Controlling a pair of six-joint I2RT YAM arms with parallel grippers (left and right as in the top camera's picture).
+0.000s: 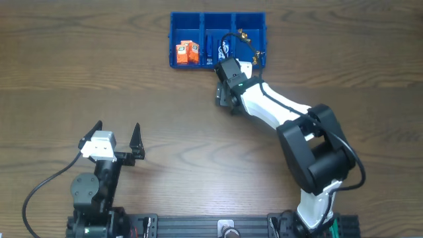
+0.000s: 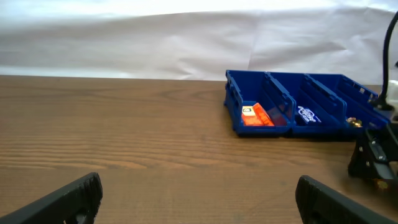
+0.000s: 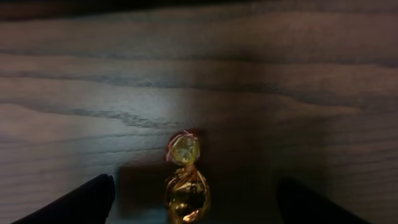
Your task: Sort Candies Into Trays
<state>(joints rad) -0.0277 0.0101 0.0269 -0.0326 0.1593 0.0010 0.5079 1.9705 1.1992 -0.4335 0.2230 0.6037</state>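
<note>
Three compartments make up the blue tray (image 1: 218, 14), and just beside its front edge the right gripper (image 3: 194, 202) sits low over the wooden table (image 1: 79, 73), fingers spread wide on either side of a gold-wrapped candy (image 3: 185, 180) without touching it. The candy lies on the table, long axis parallel to the fingers, twisted end pointing away from the wrist. A broad stretch of table separates the tray from the left gripper (image 1: 117, 125), also spread wide.
</note>
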